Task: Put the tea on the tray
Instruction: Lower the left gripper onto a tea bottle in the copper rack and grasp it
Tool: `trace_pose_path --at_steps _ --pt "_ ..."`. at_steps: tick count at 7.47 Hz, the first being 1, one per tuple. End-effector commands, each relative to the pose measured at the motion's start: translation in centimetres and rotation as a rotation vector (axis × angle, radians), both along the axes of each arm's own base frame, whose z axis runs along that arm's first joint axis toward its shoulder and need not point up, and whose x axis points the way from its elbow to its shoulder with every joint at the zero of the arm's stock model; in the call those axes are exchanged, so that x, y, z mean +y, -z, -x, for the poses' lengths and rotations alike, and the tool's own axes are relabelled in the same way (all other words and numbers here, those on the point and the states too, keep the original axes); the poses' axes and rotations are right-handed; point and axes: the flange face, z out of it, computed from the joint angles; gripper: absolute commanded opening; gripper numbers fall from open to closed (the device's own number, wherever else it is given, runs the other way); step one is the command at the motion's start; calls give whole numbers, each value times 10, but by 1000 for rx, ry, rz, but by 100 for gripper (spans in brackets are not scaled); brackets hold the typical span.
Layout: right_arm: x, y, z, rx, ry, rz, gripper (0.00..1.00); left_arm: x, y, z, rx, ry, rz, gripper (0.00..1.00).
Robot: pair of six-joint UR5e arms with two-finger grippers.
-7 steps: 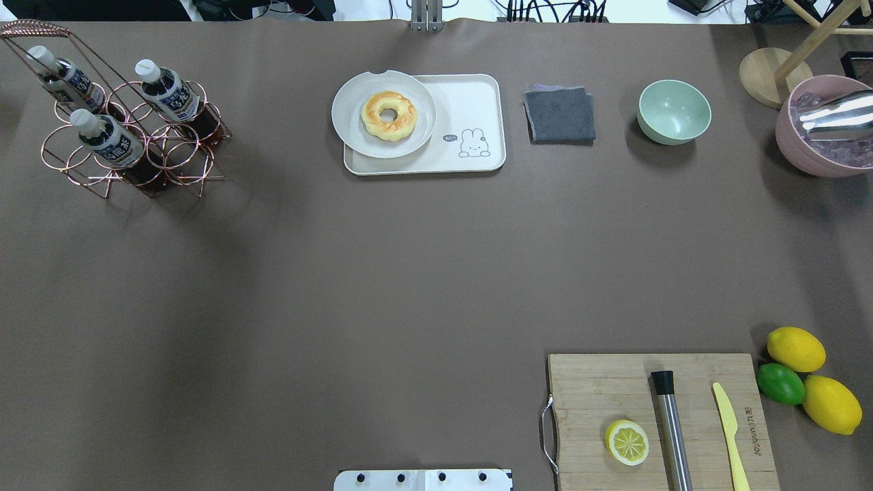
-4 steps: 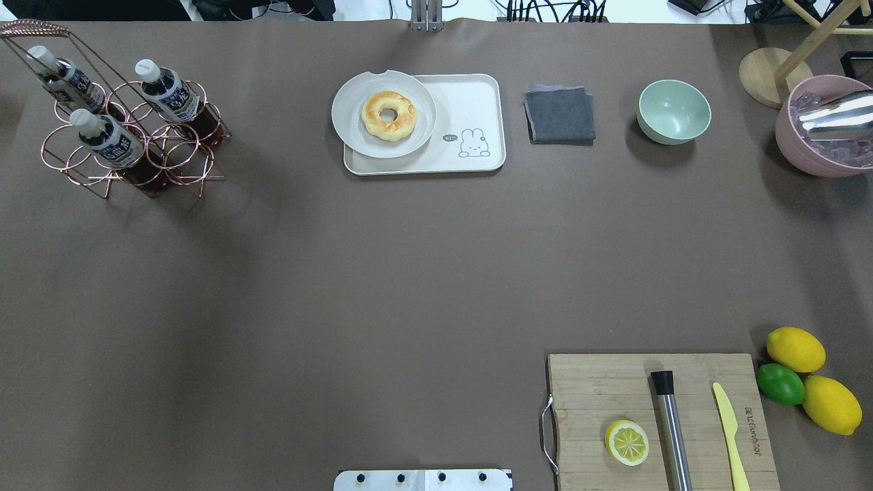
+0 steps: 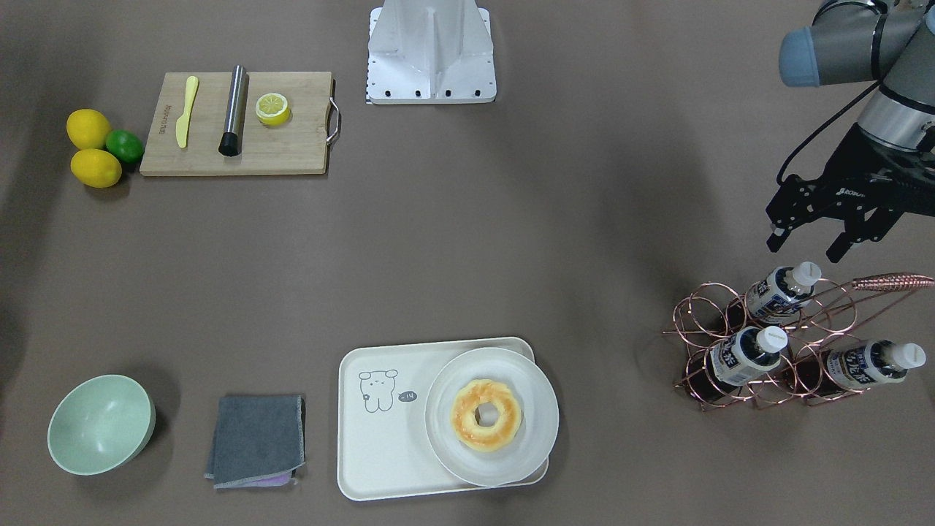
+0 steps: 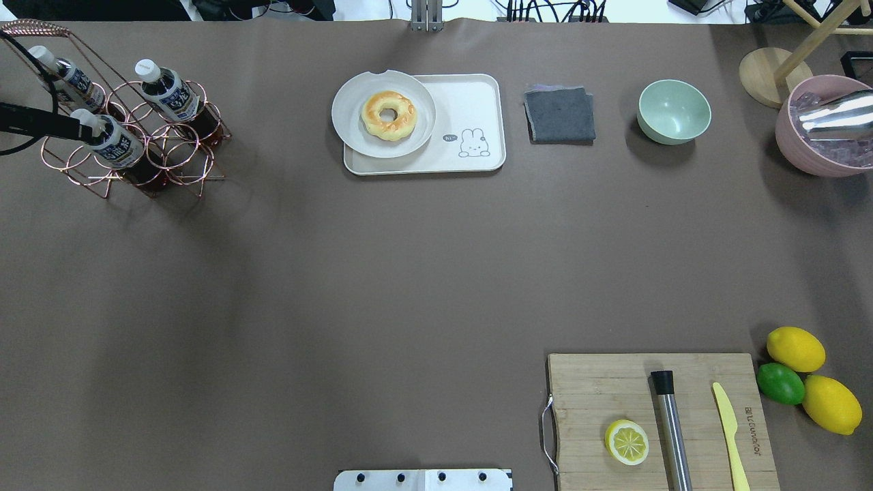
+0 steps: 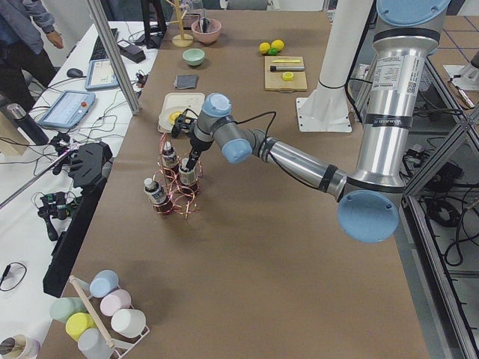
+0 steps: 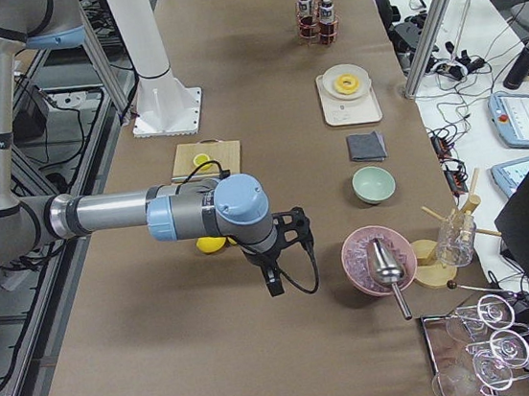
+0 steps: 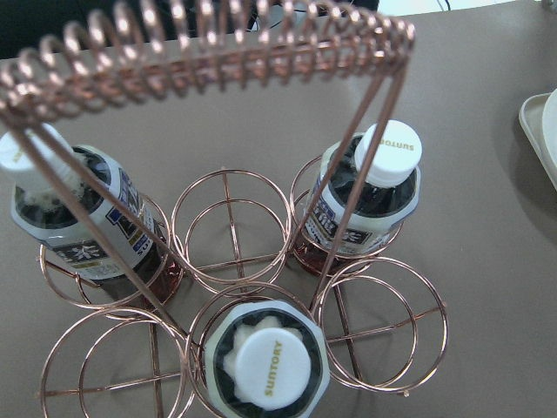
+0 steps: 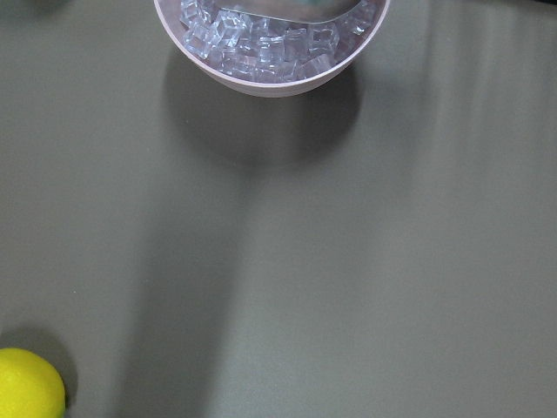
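Three tea bottles stand in a copper wire rack (image 3: 760, 398): one nearest the robot (image 3: 781, 288) (image 4: 112, 140) (image 7: 270, 366), and two farther (image 3: 745, 351) (image 3: 873, 363). My left gripper (image 3: 807, 247) is open and empty, just above the nearest bottle and apart from it; one of its fingers (image 4: 48, 123) shows at the overhead view's left edge. The cream tray (image 3: 380, 438) (image 4: 470, 102) lies at mid-table, with a round plate (image 3: 537, 427) and a doughnut on one end. My right gripper (image 6: 272, 272) shows only in the exterior right view, open and empty.
A grey cloth (image 4: 559, 114) and a green bowl (image 4: 674, 111) lie beside the tray. A pink bowl of ice (image 4: 822, 126) stands at the far right. The cutting board (image 4: 600, 389) holds a lemon half, a metal rod and a yellow knife, with lemons and a lime (image 4: 781, 383) beside it.
My left gripper's finger has come into the overhead view from the left edge, over the rack. Nothing on the table has moved.
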Motion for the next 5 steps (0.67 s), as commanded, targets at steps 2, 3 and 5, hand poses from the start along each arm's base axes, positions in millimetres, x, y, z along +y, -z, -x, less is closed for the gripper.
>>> trace_pose_path --at_steps 2,3,5 --pt "12 -6 2 1 -2 -39 100 -12 -8 -7 -20 -18 -10 86" --pt "12 -5 1 2 -4 -55 100 -16 -11 -9 -26 -23 -11 84" --pt "12 -6 2 0 -3 -52 100 -19 -8 -11 -22 -23 -13 67"
